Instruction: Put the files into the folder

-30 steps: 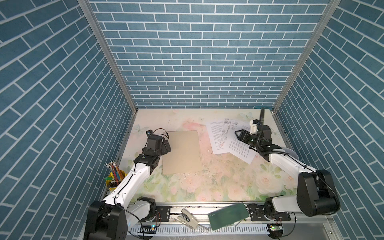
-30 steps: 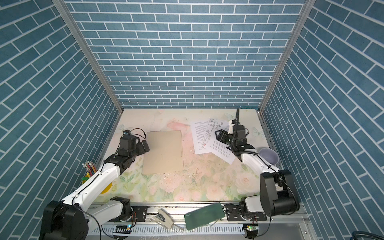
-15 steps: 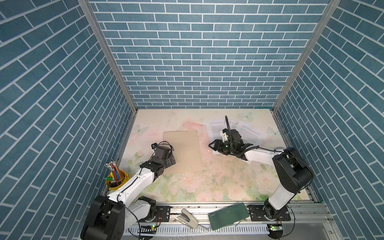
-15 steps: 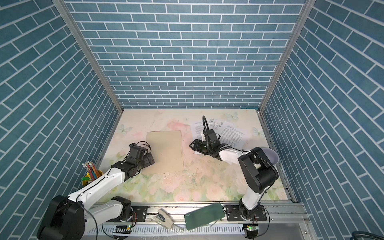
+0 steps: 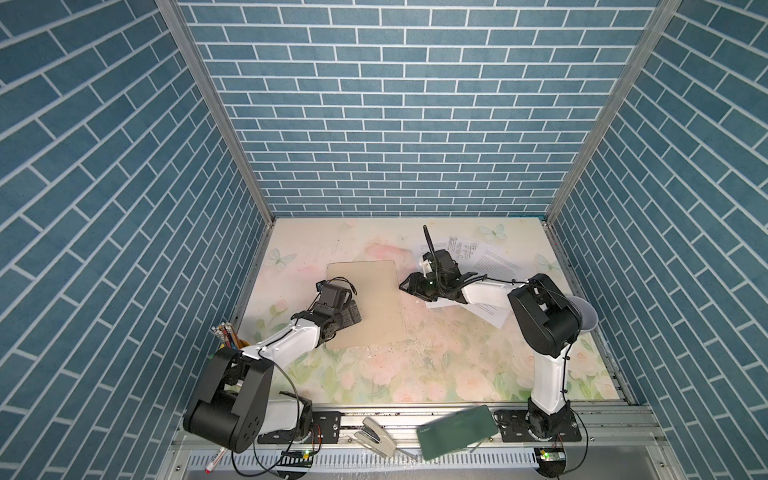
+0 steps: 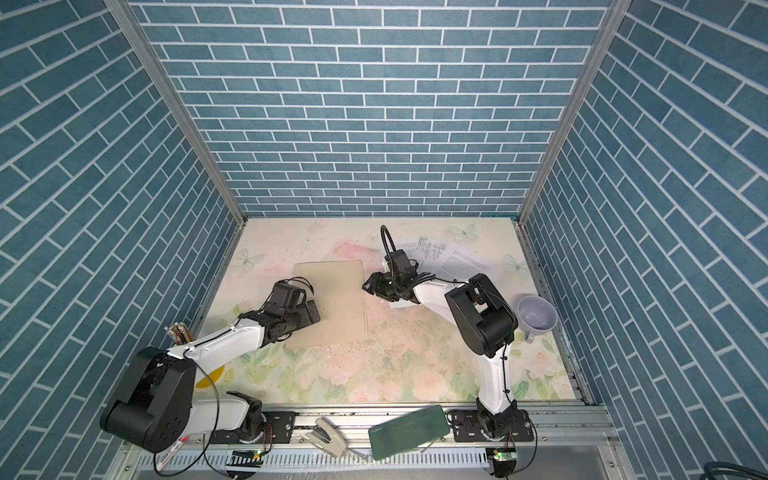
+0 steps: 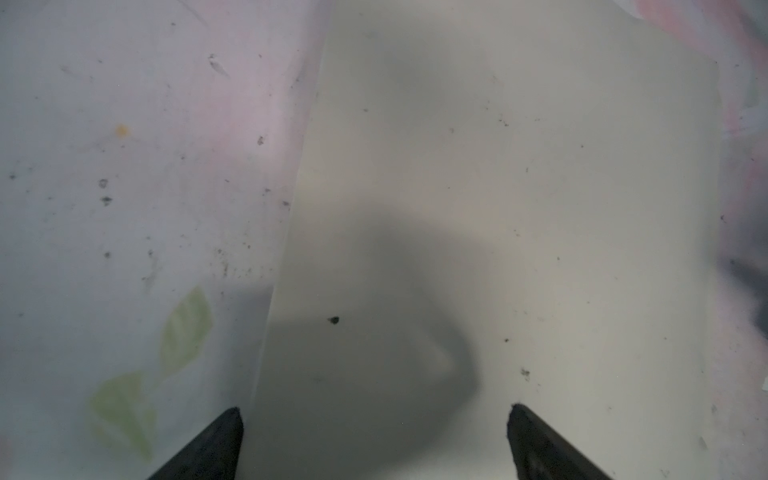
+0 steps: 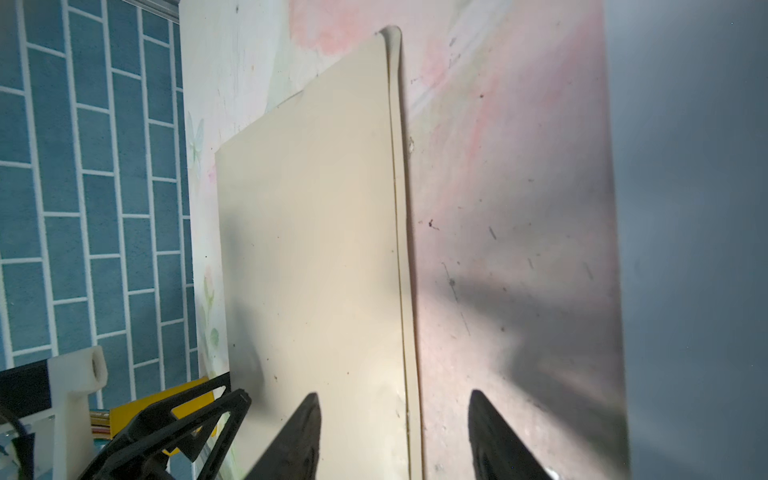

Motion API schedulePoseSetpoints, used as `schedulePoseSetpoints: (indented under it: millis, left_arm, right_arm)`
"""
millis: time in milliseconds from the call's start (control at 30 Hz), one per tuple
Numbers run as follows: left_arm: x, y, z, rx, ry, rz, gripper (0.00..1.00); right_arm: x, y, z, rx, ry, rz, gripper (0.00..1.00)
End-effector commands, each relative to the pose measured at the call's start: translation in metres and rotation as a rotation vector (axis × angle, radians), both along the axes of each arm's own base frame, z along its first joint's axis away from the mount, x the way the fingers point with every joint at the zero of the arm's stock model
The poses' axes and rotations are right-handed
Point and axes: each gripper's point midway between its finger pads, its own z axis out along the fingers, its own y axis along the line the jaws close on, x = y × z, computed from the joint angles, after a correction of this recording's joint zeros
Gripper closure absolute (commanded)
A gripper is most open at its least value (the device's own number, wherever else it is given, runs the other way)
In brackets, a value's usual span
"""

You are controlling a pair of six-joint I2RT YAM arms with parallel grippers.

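Folder [image 5: 365, 303]: closed and flat on the bench [image 5: 415, 374], left of centre.
Folder axis: long axis runs near-to-far, slightly skewed. The two-leaf open edge faces right, so I judge the spine lies left.
Files [image 5: 490, 257]: fanned on the far right, partly under my right arm; none inside the folder.
Left gripper [image 7: 374, 409]: wide and empty, low over the folder's left edge.
Right gripper [image 8: 395, 394]: moderately apart, holding nothing, straddling the open edge.
Risk: I may pinch both leaves and lift the whole folder. Unpinned, it could slide. My right forearm could sweep the files.
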Motion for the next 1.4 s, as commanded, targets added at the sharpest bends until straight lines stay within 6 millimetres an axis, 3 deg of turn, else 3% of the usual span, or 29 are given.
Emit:
schedulePoseSetpoints:
  millis: [0,167,433,467,833,867,933,1167,1200,1367]
  left_arm:
    - [0.012,-0.013,0.005,-0.029,-0.026,-0.033,0.00]
    - [0.023,-0.022,0.004,-0.037,-0.022,-0.053,0.00]
    - [0.043,-0.037,-0.002,-0.064,-0.026,-0.082,0.00]
    - [0.055,-0.042,0.006,-0.071,-0.052,-0.090,0.00]
    - [0.112,-0.071,0.006,-0.093,-0.064,-0.141,0.00]
    - [0.117,-0.073,0.007,-0.094,-0.067,-0.143,0.00]
    - [0.123,-0.075,0.008,-0.093,-0.065,-0.145,0.00]
    - [0.114,-0.057,0.014,-0.018,-0.032,-0.098,0.01]
    - [0.112,-0.055,0.016,-0.012,-0.037,-0.093,0.00]
    - [0.100,-0.049,0.019,-0.005,-0.024,-0.085,0.00]
  right_arm:
    - [-0.001,0.005,-0.007,-0.021,0.029,0.038,0.44]
    - [0.007,0.001,-0.022,-0.051,0.048,0.026,0.45]
    - [0.028,-0.003,-0.025,-0.021,0.071,0.014,0.45]
    - [0.032,-0.006,-0.025,-0.016,0.073,0.005,0.46]
    - [0.077,-0.020,-0.004,0.072,0.052,-0.023,0.48]
    - [0.078,-0.020,-0.014,0.062,0.069,-0.023,0.47]
    - [0.082,-0.023,-0.014,0.055,0.069,-0.028,0.46]
    - [0.085,-0.032,-0.010,0.010,0.056,-0.046,0.40]
    - [0.085,-0.034,0.004,0.015,0.030,-0.049,0.39]
    - [0.079,-0.049,0.014,-0.034,-0.008,-0.084,0.37]
